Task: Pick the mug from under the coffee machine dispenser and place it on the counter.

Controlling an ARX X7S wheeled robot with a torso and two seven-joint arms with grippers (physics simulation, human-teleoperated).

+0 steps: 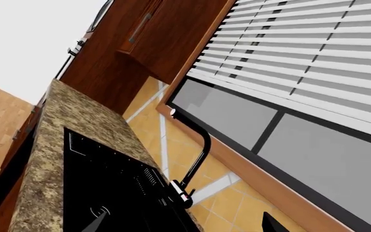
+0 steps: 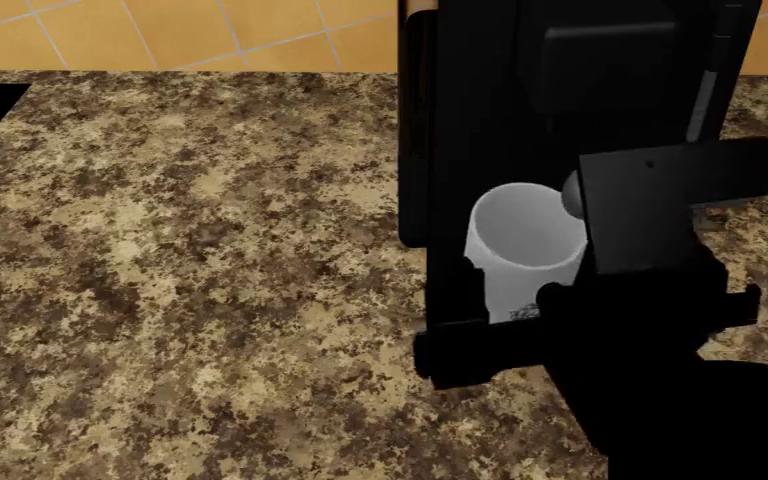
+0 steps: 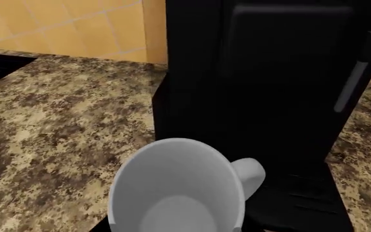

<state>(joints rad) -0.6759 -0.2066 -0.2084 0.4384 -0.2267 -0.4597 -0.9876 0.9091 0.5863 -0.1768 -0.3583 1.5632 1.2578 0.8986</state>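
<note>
Overhead, the head view shows the white mug (image 2: 524, 245) at the coffee machine dispenser (image 2: 558, 90), with the right gripper (image 2: 584, 335) closed around it. Close up, the right wrist view shows the mug (image 3: 179, 186) before the machine (image 3: 263, 72). Elsewhere, the left wrist view shows counter (image 1: 76, 121), black faucet (image 1: 195, 159) and window blinds (image 1: 301, 48); its claw is unseen.

My feeds are evenly lit, flat simulator renders with no single light source I can place. The counter (image 2: 184, 260) shows crisp speckle right to its edges, no blur or bending. The coffee machine dispenser (image 3: 263, 72) reads nearly solid black, detail swallowed. The mug (image 3: 179, 193) carries soft grey shading inside. A window (image 1: 289, 130) in my left wrist feed is flat grey, without glare.
</note>
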